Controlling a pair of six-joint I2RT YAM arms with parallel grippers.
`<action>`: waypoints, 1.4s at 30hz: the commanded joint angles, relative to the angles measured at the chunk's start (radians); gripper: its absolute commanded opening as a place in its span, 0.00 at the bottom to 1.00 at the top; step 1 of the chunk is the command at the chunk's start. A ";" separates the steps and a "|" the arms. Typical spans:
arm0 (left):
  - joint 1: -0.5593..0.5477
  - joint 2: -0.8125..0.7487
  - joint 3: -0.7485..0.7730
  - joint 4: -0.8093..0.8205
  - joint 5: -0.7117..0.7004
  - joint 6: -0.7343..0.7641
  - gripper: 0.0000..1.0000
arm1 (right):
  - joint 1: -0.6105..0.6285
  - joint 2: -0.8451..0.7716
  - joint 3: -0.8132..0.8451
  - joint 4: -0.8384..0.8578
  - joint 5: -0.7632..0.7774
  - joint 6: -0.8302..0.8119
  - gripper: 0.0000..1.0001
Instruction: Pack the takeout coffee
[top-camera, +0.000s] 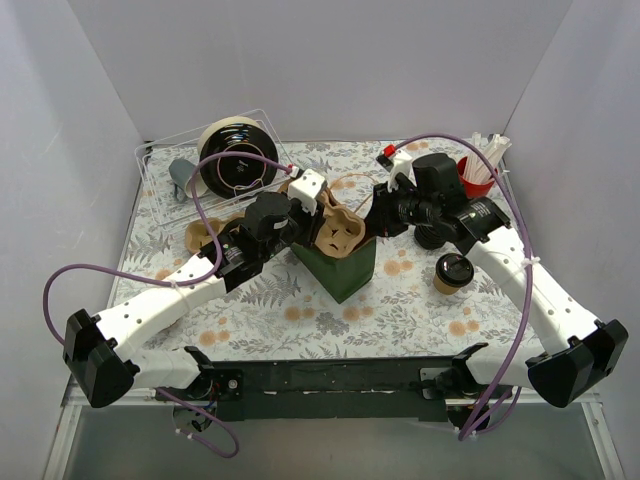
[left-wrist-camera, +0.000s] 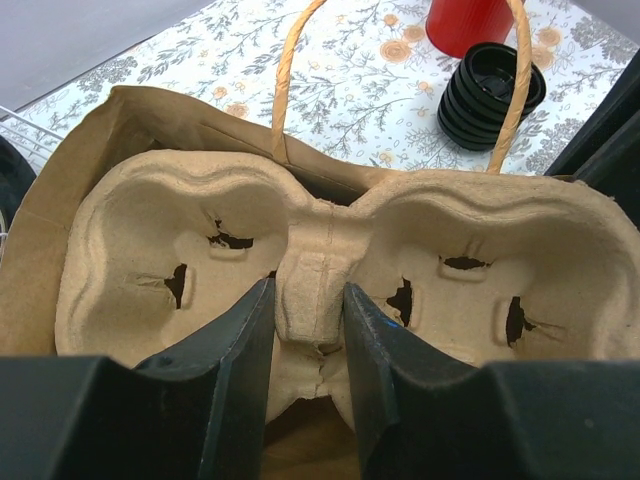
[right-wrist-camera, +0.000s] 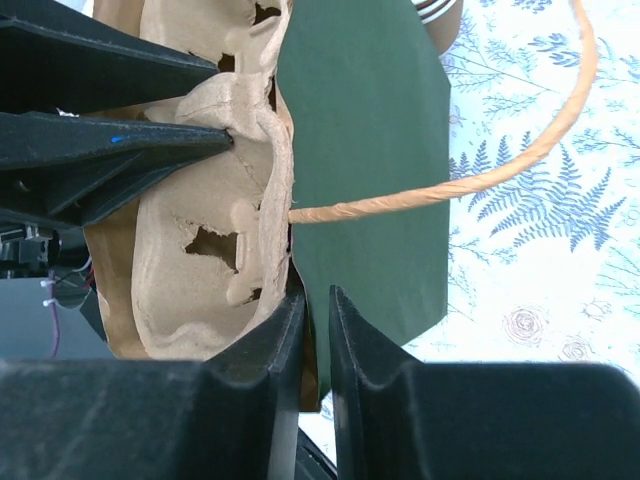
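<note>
Left claw (left-wrist-camera: 307, 300): clamped on the centre ridge of the pulp cup carrier (left-wrist-camera: 300, 250), one jaw on each side. The ridge looks like the stiffest place to grab, and gripping there leaves both wells free.
Cup carrier: it sits tilted in the mouth of the green paper bag (top-camera: 345, 272), and both wells are empty. My read is that it's there as a seat so a cup won't tip inside.
Right claw (right-wrist-camera: 316, 300): it straddles the bag's side wall at the rim, with a thin gap between the jaws. Whether it's biting the paper or loose, I cannot tell. Its job looks like steadying the bag and keeping the mouth open.
Handle (right-wrist-camera: 470, 185): the twisted paper loop is flopped outward, clear of the opening.
Takeout coffee (top-camera: 452, 272): upright on the bench (top-camera: 400, 312) with its lid on, to the right of the bag and apart from it, near the right forearm. Neither claw is touching it.
Stage: I judge this to be the carrier-seating step, with the coffee not yet packed.
Next: the right arm is nearer the cup, so it's the likely one to fetch it.
Risk: the bag looks light, so once a claw lets go it could lean or shift.
</note>
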 joint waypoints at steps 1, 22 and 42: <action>0.003 -0.015 0.014 -0.127 -0.012 0.051 0.04 | 0.004 -0.022 0.081 -0.013 0.057 0.001 0.25; 0.003 0.031 0.141 -0.204 0.040 0.048 0.04 | 0.004 -0.099 0.009 0.151 0.250 0.382 0.48; 0.003 0.011 0.114 -0.217 0.050 0.063 0.02 | 0.005 0.018 0.061 0.267 0.287 0.344 0.01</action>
